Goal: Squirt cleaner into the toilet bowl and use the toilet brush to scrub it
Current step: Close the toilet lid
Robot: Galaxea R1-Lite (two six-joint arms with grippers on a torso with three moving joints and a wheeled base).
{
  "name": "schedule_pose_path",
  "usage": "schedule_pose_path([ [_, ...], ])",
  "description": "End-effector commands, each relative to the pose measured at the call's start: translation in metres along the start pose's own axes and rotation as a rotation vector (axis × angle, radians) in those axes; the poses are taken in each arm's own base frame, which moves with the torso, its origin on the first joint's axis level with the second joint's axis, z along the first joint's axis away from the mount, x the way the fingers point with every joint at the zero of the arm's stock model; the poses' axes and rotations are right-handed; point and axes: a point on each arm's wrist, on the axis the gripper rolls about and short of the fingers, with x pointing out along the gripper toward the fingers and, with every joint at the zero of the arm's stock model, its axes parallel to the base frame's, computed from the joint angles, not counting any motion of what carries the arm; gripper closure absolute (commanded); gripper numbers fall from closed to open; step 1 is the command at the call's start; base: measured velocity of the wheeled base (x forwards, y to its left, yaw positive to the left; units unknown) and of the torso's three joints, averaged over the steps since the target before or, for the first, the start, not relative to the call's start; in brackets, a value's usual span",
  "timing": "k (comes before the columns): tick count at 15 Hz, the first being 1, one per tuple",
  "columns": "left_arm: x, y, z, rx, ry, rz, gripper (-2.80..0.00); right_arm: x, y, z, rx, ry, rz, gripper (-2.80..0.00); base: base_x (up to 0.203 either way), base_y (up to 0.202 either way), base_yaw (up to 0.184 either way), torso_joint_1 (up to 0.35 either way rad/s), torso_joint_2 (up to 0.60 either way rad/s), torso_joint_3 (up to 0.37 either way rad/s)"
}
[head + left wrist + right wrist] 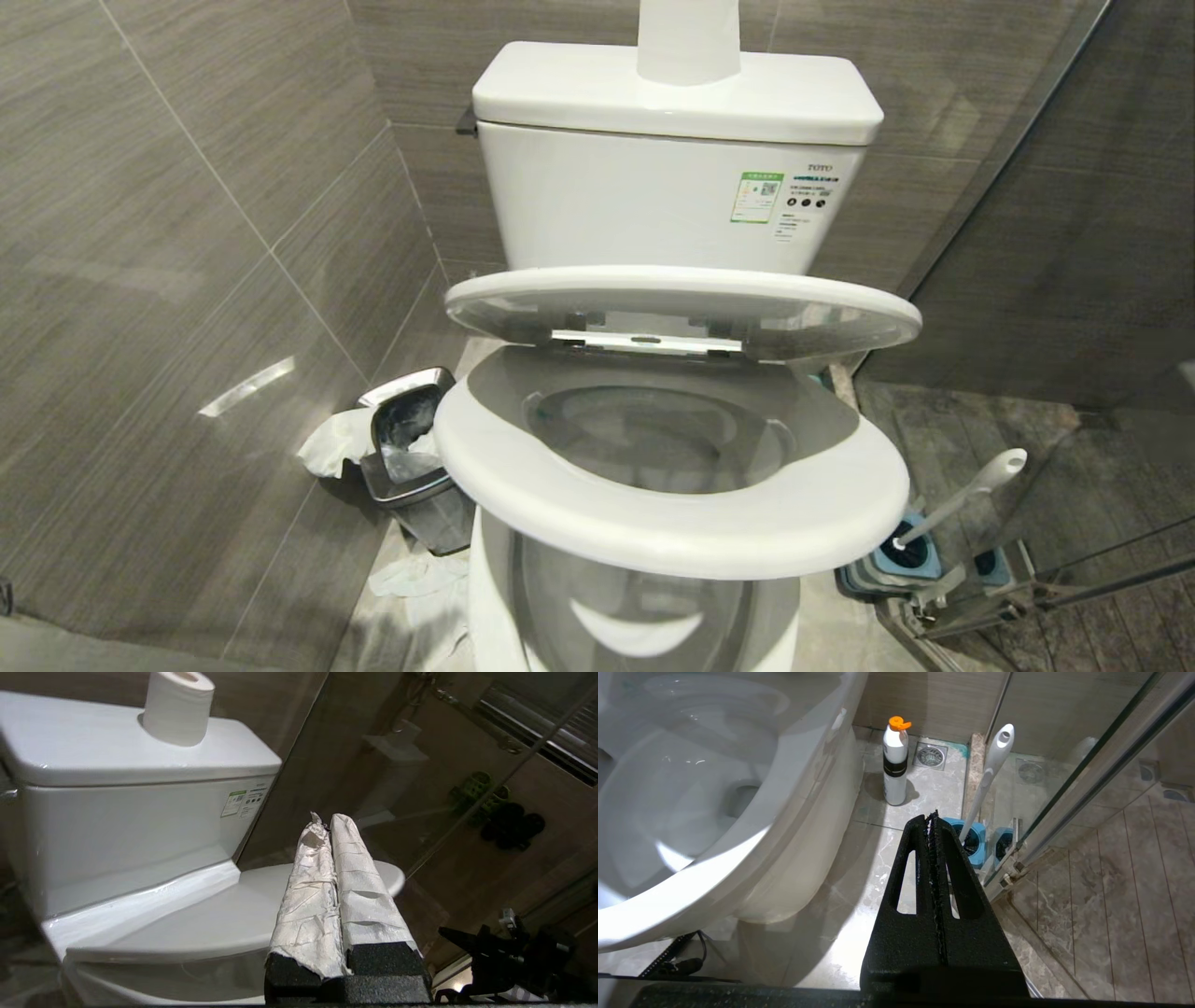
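The white toilet bowl (653, 439) fills the middle of the head view, its seat (672, 523) and its lid (681, 303) partly raised. Neither gripper shows in that view. My left gripper (329, 821), fingers wrapped in white paper, is shut and empty out in front of the toilet. The black right gripper (931, 816) is shut and empty, low beside the bowl (691, 788). Past its tips the toilet brush (990, 774) (962, 495) stands in its blue holder (971, 842). The cleaner (895, 765), a white bottle with an orange cap, stands on the floor behind.
A steel waste bin (411, 467) stuffed with paper sits left of the toilet by the tiled wall. A paper roll (689, 37) stands on the tank. A glass shower partition (1087, 779) closes the right side, just beyond the brush holder. A floor drain (930, 756) lies near the bottle.
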Motion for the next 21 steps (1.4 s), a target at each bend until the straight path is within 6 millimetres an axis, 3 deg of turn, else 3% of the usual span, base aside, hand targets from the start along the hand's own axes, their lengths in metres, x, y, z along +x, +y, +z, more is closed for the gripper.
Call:
schedule_pose_path([
  [1, 0.023, 0.034, 0.002, -0.066, 0.059, 0.040, 0.00, 0.000, 0.000, 0.000, 0.000, 0.001, 0.001, 0.00, 0.000, 0.000, 0.000, 0.000, 0.00, 0.000],
  [4, 0.044, 0.062, 0.003, 0.059, 0.182, 0.128, 0.00, 0.000, 0.000, 0.000, 0.000, 0.002, 0.001, 0.00, 0.000, 0.000, 0.000, 0.000, 0.00, 0.000],
  [7, 0.066, 0.065, -0.024, 0.247, 0.353, 0.195, 0.00, 0.000, 0.000, 0.000, 0.000, 0.001, 0.001, 0.00, 0.000, 0.000, 0.000, 0.000, 0.00, 0.000],
  [14, 0.100, 0.064, -0.097, 0.099, 0.626, 0.060, 0.00, 0.000, 0.000, 0.000, 0.000, 0.001, 0.001, 0.00, 0.000, 0.000, 0.000, 0.000, 0.00, 0.000],
  [17, 0.101, 0.065, -0.121, 0.050, 0.698, 0.043, 0.00, 0.000, 0.000, 0.000, 0.000, 0.002, 0.001, 0.00, 0.000, 0.000, 0.000, 0.000, 0.00, 0.000],
  [21, 0.083, 0.063, -0.158, -0.039, 0.818, 0.044, 0.00, 0.000, 0.000, 0.000, 0.000, 0.001, 0.002, 0.00, 0.000, 0.000, 0.000, 0.000, 0.00, 0.000],
])
